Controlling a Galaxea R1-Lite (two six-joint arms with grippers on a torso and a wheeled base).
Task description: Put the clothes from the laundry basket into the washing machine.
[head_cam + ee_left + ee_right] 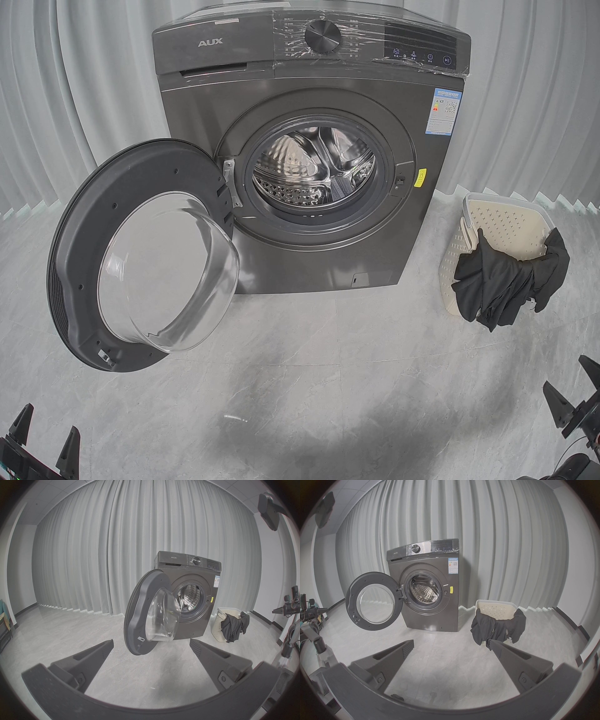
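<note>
Dark clothes hang over the rim of the white laundry basket beside the washing machine, whose door stands open. Both arms' jaws are open and empty.

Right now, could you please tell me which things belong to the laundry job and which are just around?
Job: washer, its open door, basket, dark clothes draped over the basket's rim.
Just around: curtain, floor.

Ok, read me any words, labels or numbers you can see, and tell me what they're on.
"AUX": logo, top left of the washer.
Blue-and-white sticker, washer front: too small to read.
Yellow tag beside the drum opening: unreadable.
Print on the control panel: too small to read.
</note>
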